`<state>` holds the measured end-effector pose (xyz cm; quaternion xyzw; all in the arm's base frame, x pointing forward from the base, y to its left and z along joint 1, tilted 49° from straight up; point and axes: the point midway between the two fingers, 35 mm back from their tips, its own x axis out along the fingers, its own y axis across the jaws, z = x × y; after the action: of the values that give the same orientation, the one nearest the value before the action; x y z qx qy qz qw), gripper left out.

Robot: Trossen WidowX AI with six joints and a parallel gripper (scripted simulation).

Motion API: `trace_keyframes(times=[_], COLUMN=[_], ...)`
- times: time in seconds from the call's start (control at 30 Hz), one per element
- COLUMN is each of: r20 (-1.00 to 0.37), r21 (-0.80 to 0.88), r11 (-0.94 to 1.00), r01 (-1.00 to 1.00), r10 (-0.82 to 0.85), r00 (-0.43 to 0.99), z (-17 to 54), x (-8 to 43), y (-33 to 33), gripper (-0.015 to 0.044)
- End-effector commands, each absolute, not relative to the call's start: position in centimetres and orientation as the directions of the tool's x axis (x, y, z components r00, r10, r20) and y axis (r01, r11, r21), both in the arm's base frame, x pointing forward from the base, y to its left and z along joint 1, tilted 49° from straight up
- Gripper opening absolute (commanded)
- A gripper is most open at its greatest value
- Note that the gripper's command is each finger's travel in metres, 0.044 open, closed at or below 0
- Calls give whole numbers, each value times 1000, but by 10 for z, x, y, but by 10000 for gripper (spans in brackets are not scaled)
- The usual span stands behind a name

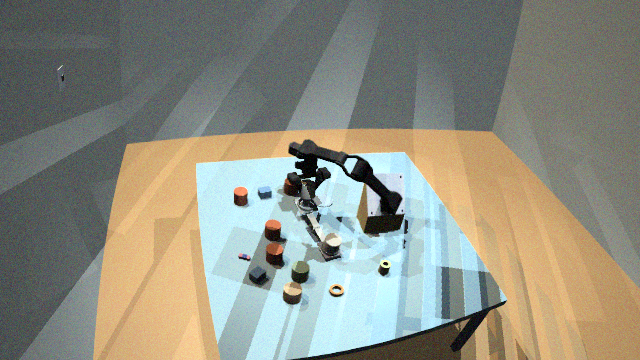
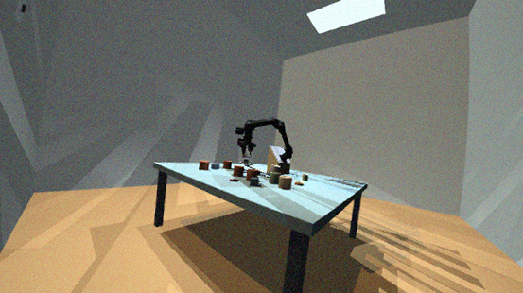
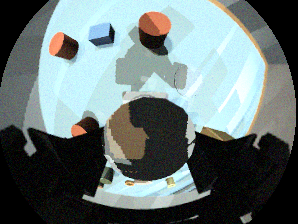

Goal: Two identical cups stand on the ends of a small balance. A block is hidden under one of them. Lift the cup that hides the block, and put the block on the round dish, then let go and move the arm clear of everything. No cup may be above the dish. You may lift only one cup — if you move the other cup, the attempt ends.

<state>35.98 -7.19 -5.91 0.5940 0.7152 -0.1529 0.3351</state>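
Note:
My gripper (image 1: 308,185) (image 2: 247,154) (image 3: 147,127) is shut on the far cup (image 1: 307,192) (image 3: 127,135), which fills the middle of the wrist view. The cup is held upright a little above the far end of the balance (image 1: 315,225) (image 3: 162,94). The other cup (image 1: 332,243), cream-coloured, stands on the near end of the balance. The round dish (image 1: 327,205) (image 3: 175,80) shows as a faint pale outline beside the far end, to its right. The block cannot be made out; the held cup hides the space below it in the wrist view.
A red cylinder (image 1: 291,187) (image 3: 155,30) stands just behind the held cup. Other red cylinders and a blue box (image 1: 265,192) (image 3: 101,34) stand left. A green cylinder (image 1: 300,271), a tan cylinder (image 1: 292,293) and an orange ring (image 1: 336,295) are nearer. A slanted panel (image 1: 387,187) stands right.

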Motion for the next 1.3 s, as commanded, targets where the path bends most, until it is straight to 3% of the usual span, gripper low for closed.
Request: trace_keyframes(times=[0.0, 1.27], r20=[-667, -659], r21=[188, 180], r11=[250, 248], r01=[950, 952], r10=[742, 749], r00=[-63, -71], z=[-54, -40], x=[362, 358], y=[-78, -91], gripper=[0, 0])
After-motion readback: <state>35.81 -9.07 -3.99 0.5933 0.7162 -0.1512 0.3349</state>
